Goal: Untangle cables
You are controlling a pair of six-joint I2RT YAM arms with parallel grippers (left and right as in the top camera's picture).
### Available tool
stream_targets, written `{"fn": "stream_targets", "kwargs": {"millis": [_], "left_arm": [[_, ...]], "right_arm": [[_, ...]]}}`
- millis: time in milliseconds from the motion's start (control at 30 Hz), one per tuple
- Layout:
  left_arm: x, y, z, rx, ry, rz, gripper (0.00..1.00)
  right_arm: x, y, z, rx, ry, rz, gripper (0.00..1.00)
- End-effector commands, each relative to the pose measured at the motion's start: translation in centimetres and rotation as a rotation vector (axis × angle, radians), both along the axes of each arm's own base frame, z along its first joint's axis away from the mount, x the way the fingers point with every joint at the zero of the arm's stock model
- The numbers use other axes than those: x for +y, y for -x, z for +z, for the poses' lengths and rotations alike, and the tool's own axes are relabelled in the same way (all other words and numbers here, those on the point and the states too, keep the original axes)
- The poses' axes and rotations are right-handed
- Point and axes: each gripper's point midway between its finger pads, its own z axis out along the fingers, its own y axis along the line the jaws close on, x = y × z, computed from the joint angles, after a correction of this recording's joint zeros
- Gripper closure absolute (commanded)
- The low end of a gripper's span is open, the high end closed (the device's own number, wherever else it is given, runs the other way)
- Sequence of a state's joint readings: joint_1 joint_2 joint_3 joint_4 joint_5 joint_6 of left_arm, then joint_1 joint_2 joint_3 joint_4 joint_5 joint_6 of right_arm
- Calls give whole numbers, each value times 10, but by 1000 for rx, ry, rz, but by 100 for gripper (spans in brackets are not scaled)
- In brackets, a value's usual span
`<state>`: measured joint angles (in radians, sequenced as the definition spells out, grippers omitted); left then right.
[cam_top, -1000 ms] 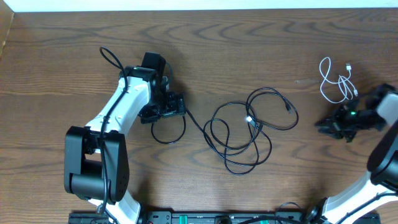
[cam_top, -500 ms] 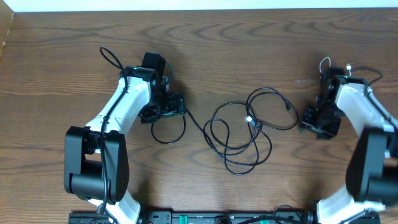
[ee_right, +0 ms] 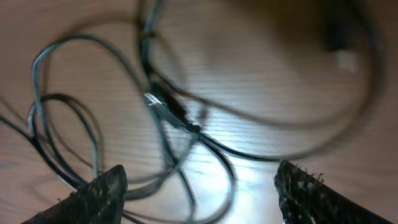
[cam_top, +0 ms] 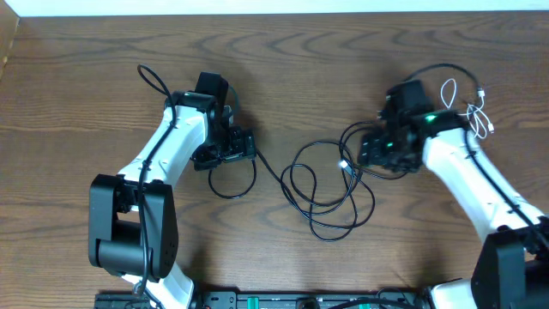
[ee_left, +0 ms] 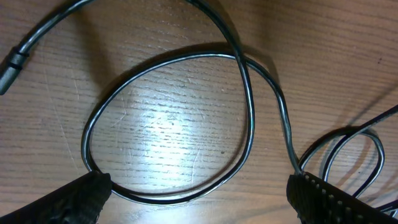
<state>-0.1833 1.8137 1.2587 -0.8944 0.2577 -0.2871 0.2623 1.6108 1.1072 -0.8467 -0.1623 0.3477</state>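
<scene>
Overhead faces straight down; wrist cameras peer closely at cables (ee_left: 250,112).

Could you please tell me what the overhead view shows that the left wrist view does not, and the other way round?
Only the overhead view shows the white cable at the far right, the black tangle in the middle and the right gripper over its right side. Only the left wrist view shows the spot where the black loop crosses itself. Both show that loop lying on the table by the open left gripper.
</scene>
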Motion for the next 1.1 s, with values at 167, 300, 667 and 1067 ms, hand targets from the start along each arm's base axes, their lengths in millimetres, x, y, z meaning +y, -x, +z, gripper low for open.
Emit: {"fn": "stream_targets", "kwargs": {"millis": [167, 300, 667, 1067], "left_arm": [[0, 0, 2, -3, 3, -13, 5], [0, 0, 2, -3, 3, -13, 5], [0, 0, 2, -3, 3, -13, 5], [0, 0, 2, -3, 3, -13, 5]], "right_arm": [[51, 1, -30, -134, -21, 160, 28], [58, 1, -41, -180, -18, 181, 34], [64, 19, -60, -126, -99, 99, 74], [164, 33, 33, -199, -670, 399, 99]]}}
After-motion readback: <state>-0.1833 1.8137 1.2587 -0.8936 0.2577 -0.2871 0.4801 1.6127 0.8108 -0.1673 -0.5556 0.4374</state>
